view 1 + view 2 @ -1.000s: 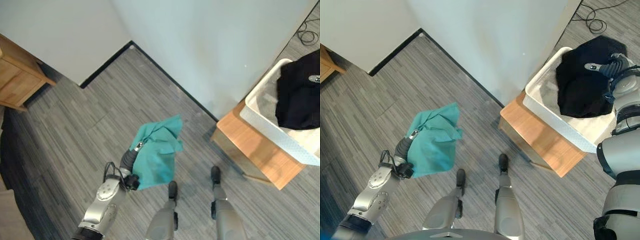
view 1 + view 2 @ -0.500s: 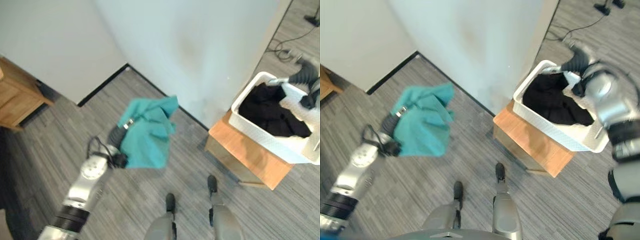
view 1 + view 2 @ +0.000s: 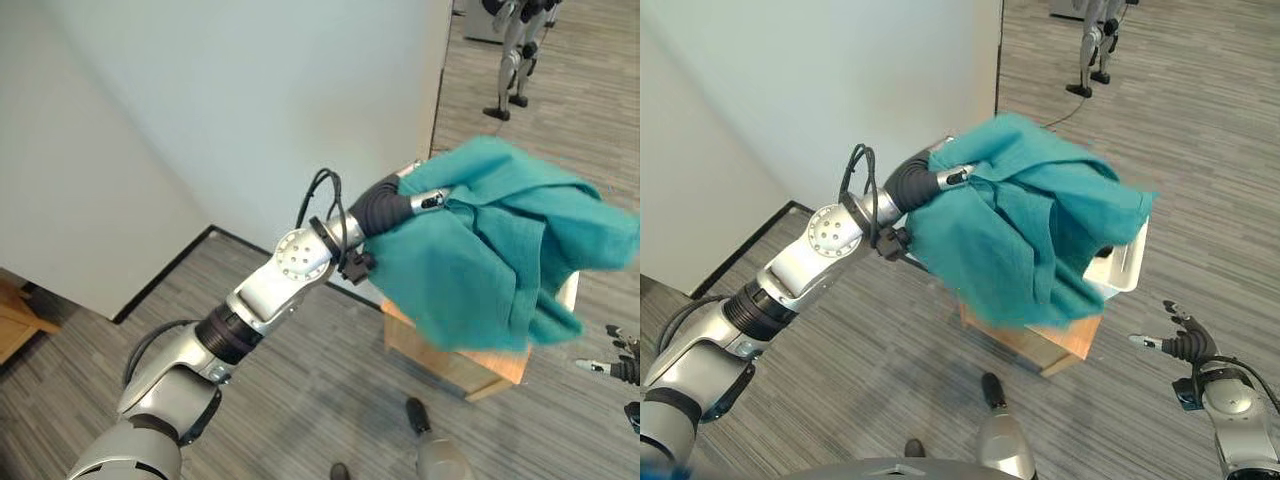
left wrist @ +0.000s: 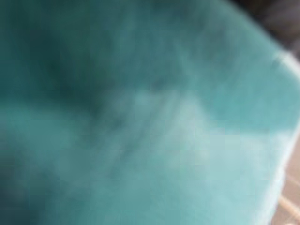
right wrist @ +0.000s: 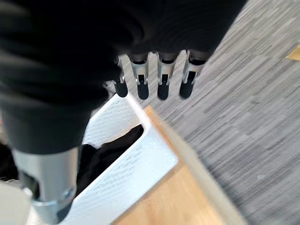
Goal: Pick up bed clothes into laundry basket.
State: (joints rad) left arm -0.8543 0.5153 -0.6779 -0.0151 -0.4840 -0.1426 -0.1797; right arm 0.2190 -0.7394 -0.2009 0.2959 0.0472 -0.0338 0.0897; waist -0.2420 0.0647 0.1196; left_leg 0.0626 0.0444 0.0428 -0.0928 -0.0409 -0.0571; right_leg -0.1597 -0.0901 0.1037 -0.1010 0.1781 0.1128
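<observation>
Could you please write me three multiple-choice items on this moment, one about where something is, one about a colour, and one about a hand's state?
1. Where is the teal cloth?
A. Flat on the floor
B. Hanging from the left hand, in front of the white laundry basket
C. Folded on a shelf

2. What colour is the clothing already inside the basket?
A. Black
B. Yellow
C. Red

3. How is the right hand?
A. Curled round the cloth
B. Gripping the basket rim
C. Open, holding nothing

Answers:
1 B: the cloth drapes from the raised left arm and covers most of the basket.
2 A: the right wrist view shows dark fabric in the basket.
3 C: its fingers are spread, off to the side.
</observation>
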